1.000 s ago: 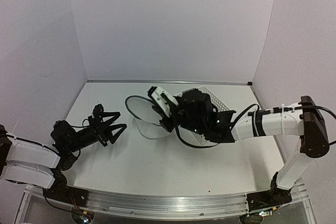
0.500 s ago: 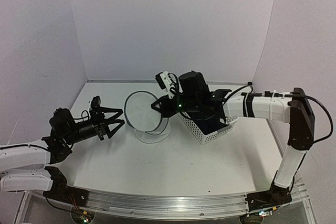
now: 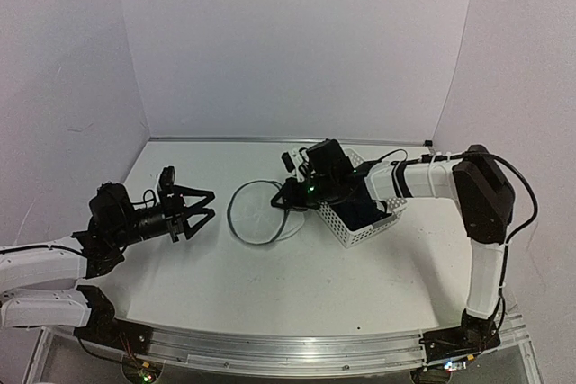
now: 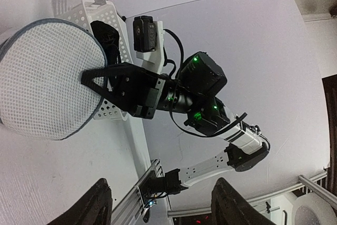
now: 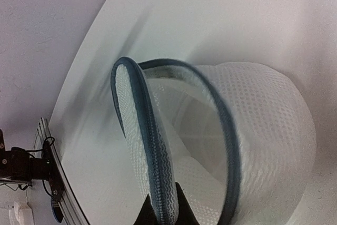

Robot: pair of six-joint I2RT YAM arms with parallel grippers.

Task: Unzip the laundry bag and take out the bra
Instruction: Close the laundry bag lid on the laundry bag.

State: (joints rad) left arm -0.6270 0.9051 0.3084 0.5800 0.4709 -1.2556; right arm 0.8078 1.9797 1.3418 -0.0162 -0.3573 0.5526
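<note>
The left end effector (image 3: 211, 203) hangs open and empty, left of the laundry bag (image 3: 256, 213). The bag is unzipped and looks empty, its rim pinched in the right end effector (image 3: 281, 201). Right of it, the bra (image 3: 367, 214) lies in the basket (image 3: 346, 229), so the task seems all but done.

High rear view, close wrist views; laundry bag (image 3: 261, 213) shared

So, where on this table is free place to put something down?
Free: the wide near strip of table in front of the laundry bag and basket; also the far left corner. Crowded: between left gripper, bag and right gripper.
</note>
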